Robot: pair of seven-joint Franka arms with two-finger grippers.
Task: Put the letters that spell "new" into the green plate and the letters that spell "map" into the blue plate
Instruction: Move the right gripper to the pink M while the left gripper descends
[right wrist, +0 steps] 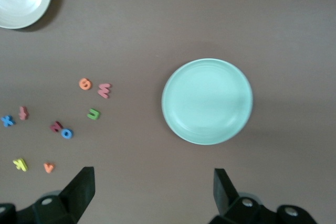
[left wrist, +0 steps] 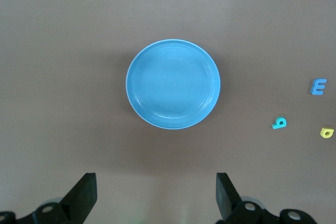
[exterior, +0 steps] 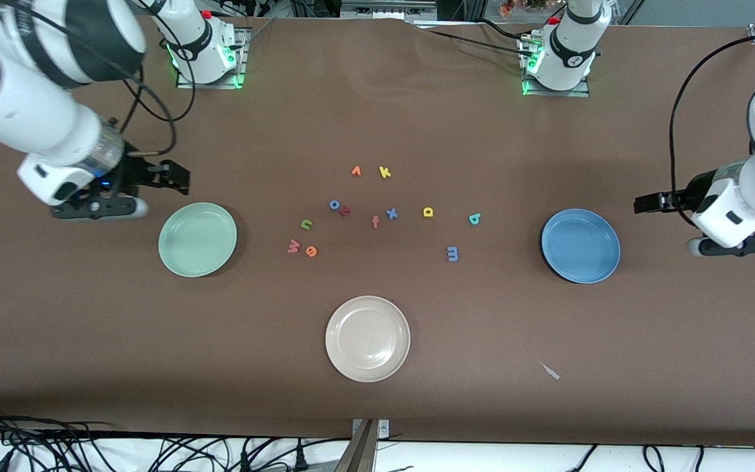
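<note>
While none of the six wanted letters had yet reached a plate, they all lay loose on the brown table (exterior: 377, 105) between the two coloured plates. The olive-green "n" (exterior: 307, 225) sat toward the right arm's end of the cluster, with the salmon-red "w" (exterior: 293, 246) and the orange "e" (exterior: 312, 251) just beside each other and a little nearer the front camera. The blue "m" (exterior: 453, 254) lay toward the left arm's end, the teal "p" (exterior: 474, 219) farther from the camera than it, and the yellow "a" (exterior: 428, 212) beside the "p" toward the middle.

The green plate (exterior: 198, 239) stood empty near the right arm's end, close to the "w", and the blue plate (exterior: 580, 246) stood empty near the left arm's end, well apart from the "m".

Among the letters were others: a blue "o" (exterior: 334, 204) touching a dark red letter (exterior: 345, 210), a salmon "f" (exterior: 375, 222), a blue "x" (exterior: 391, 213), a yellow "k" (exterior: 385, 172) and an orange letter (exterior: 356, 171) farthest from the camera. A beige plate (exterior: 367, 338) sat nearest the camera, and a small pale scrap (exterior: 550, 371) lay nearer still, toward the left arm's end.

The right gripper (right wrist: 151, 187) hung over bare table just beside the green plate, its fingers (right wrist: 81, 188) spread wide with nothing between them. The left gripper (left wrist: 156, 192) hung over bare table beside the blue plate, its fingers (left wrist: 224, 192) likewise wide apart and empty.
</note>
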